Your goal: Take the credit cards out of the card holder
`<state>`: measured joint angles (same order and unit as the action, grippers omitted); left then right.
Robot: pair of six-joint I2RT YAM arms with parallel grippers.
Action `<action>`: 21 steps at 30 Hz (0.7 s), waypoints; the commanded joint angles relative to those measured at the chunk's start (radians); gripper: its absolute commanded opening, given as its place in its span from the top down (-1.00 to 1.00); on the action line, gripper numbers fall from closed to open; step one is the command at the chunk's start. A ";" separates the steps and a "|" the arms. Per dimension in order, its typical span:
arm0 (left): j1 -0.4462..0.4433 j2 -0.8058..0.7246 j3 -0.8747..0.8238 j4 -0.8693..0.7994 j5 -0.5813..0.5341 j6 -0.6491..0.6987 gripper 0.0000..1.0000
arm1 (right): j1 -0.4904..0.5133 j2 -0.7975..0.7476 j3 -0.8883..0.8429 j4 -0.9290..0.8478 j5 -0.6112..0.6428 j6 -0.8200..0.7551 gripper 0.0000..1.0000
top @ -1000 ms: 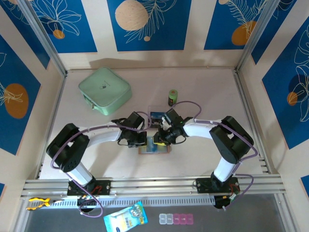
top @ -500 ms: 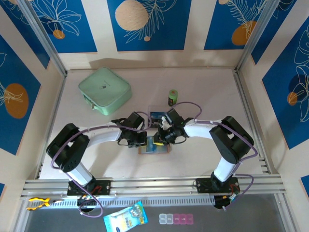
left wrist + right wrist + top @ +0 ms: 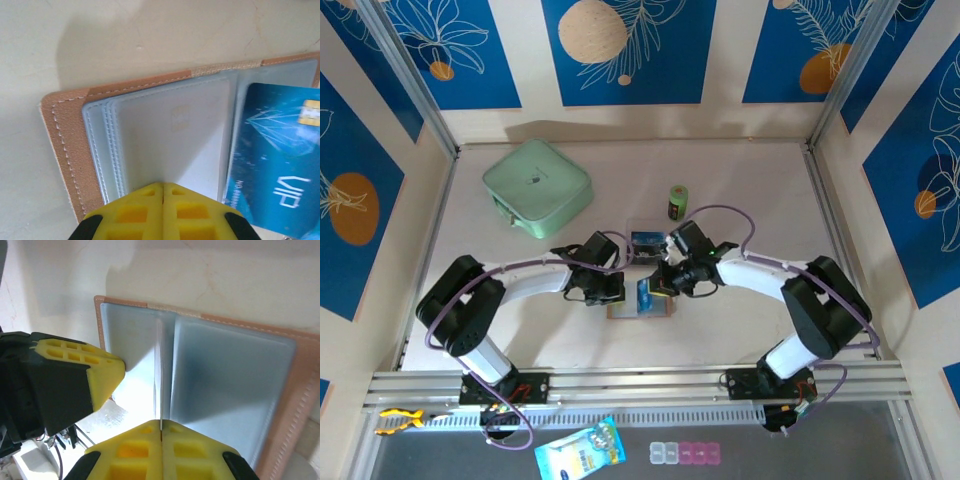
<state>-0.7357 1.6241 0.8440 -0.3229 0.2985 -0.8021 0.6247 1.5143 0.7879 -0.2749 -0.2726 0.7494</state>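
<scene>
Got a mint-green square case [image 3: 537,187] far left, a small green cylinder [image 3: 678,202] far off, and a clear plastic box [image 3: 645,238] just beyond the open tan leather card holder [image 3: 65,150] mid-table. Left gripper [image 3: 163,186] fingers pressed together over its grey sleeves [image 3: 170,140]. Right gripper [image 3: 161,427] clamped on a blue plastic credit card [image 3: 280,165], upright over the fold. Reads "VIP".

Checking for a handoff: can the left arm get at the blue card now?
Probably not: the left hand is shut, pressing on the card holder, and the right hand grips the blue card.
</scene>
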 commanded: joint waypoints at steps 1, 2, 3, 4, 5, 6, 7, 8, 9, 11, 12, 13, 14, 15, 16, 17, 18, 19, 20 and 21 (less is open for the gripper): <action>-0.002 -0.019 -0.007 -0.031 -0.001 0.001 0.89 | -0.012 -0.063 0.016 -0.117 0.034 -0.083 0.90; -0.001 -0.026 -0.002 -0.032 -0.002 0.001 0.87 | -0.015 -0.072 0.025 -0.133 0.041 -0.107 0.91; 0.000 -0.034 0.008 -0.040 -0.005 0.004 0.86 | -0.022 -0.083 0.040 -0.156 0.055 -0.138 0.92; 0.000 -0.040 0.019 -0.051 -0.008 0.006 0.85 | -0.025 -0.089 0.057 -0.174 0.063 -0.180 0.93; 0.001 -0.045 0.030 -0.059 -0.010 0.009 0.84 | -0.028 -0.095 0.072 -0.192 0.070 -0.221 0.93; 0.002 -0.053 0.039 -0.067 -0.013 0.012 0.83 | -0.028 -0.101 0.091 -0.214 0.084 -0.270 0.94; 0.005 -0.060 0.048 -0.077 -0.017 0.016 0.83 | -0.028 -0.109 0.108 -0.229 0.107 -0.324 0.94; 0.007 -0.067 0.053 -0.082 -0.019 0.019 0.82 | -0.029 -0.113 0.121 -0.243 0.113 -0.376 0.95; 0.012 -0.076 0.056 -0.087 -0.025 0.023 0.81 | -0.032 -0.114 0.141 -0.260 0.122 -0.445 0.97; 0.025 -0.094 0.059 -0.097 -0.029 0.028 0.80 | -0.034 -0.110 0.180 -0.293 0.154 -0.570 1.00; 0.034 -0.105 0.059 -0.102 -0.029 0.029 0.79 | -0.035 -0.102 0.208 -0.317 0.159 -0.644 1.00; 0.042 -0.116 0.059 -0.105 -0.030 0.031 0.79 | -0.035 -0.091 0.240 -0.345 0.169 -0.724 1.00; 0.051 -0.128 0.058 -0.106 -0.031 0.033 0.78 | -0.037 -0.079 0.269 -0.371 0.191 -0.786 1.00; 0.061 -0.141 0.056 -0.107 -0.034 0.038 0.77 | -0.040 -0.061 0.310 -0.403 0.216 -0.852 1.00; 0.069 -0.157 0.052 -0.108 -0.041 0.041 0.75 | -0.044 -0.037 0.354 -0.435 0.235 -0.919 1.00; 0.079 -0.168 0.050 -0.108 -0.045 0.044 0.75 | -0.049 -0.016 0.387 -0.461 0.244 -0.983 1.00; 0.091 -0.179 0.046 -0.111 -0.047 0.045 0.75 | -0.051 0.006 0.423 -0.483 0.265 -1.052 1.00; 0.104 -0.190 0.047 -0.115 -0.044 0.048 0.74 | -0.050 0.027 0.457 -0.498 0.286 -1.118 1.00; 0.114 -0.199 0.047 -0.119 -0.043 0.050 0.74 | -0.052 0.047 0.484 -0.511 0.299 -1.168 1.00; 0.128 -0.210 0.045 -0.123 -0.042 0.053 0.74 | -0.055 0.068 0.518 -0.524 0.306 -1.225 1.00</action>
<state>-0.6365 1.4521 0.8799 -0.4046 0.2741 -0.7750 0.5770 1.5356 1.2438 -0.6918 -0.0265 -0.1997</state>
